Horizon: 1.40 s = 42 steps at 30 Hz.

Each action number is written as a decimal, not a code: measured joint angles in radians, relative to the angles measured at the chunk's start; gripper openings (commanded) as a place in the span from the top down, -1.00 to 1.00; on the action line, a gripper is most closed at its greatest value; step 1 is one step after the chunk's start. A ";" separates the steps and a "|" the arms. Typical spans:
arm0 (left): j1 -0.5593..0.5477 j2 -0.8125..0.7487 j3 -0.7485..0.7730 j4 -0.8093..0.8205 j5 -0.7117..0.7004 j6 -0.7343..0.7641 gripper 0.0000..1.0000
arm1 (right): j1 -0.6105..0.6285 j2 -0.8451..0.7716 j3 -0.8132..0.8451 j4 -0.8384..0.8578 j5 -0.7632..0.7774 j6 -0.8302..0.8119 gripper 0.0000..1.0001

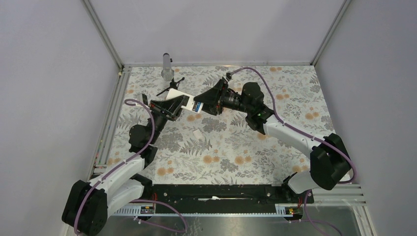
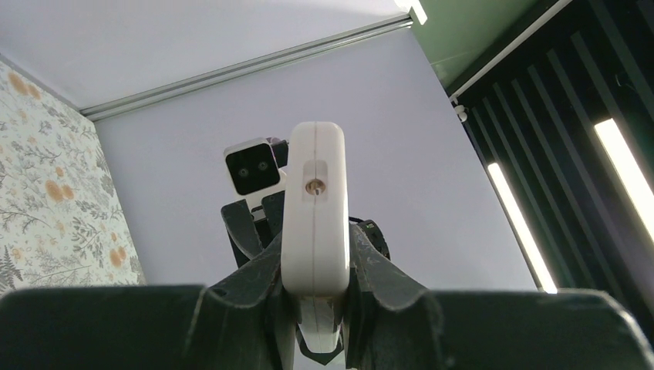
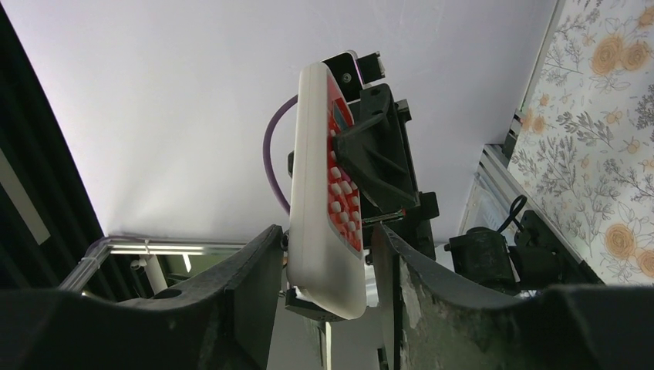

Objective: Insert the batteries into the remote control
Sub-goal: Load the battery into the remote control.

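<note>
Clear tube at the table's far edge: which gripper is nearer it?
Left. The left gripper, gripping the remote control, sits just in front of the clear tube; the right gripper is farther to its right.

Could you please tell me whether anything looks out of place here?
The small flat white piece lies loose on the floral mat, apart from the white red-fronted remote control, which the left claw holds aloft.

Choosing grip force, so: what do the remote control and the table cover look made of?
The remote control looks like hard moulded plastic: smooth white shell with a seam line, red face with small, possibly rubber, buttons. The table cover is probably printed cloth or vinyl, matt floral pattern; unclear which.
</note>
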 measured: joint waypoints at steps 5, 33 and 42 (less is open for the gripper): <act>0.000 0.027 0.000 0.058 0.000 0.016 1.00 | 0.000 0.000 -0.010 0.044 0.001 0.003 0.05; -0.010 0.042 0.010 -0.012 -0.002 -0.056 1.00 | 0.010 -0.067 0.025 -0.167 0.117 -0.396 0.23; -0.010 -0.014 0.047 -0.152 -0.011 -0.078 1.00 | 0.011 -0.090 0.073 -0.335 0.198 -0.548 -0.52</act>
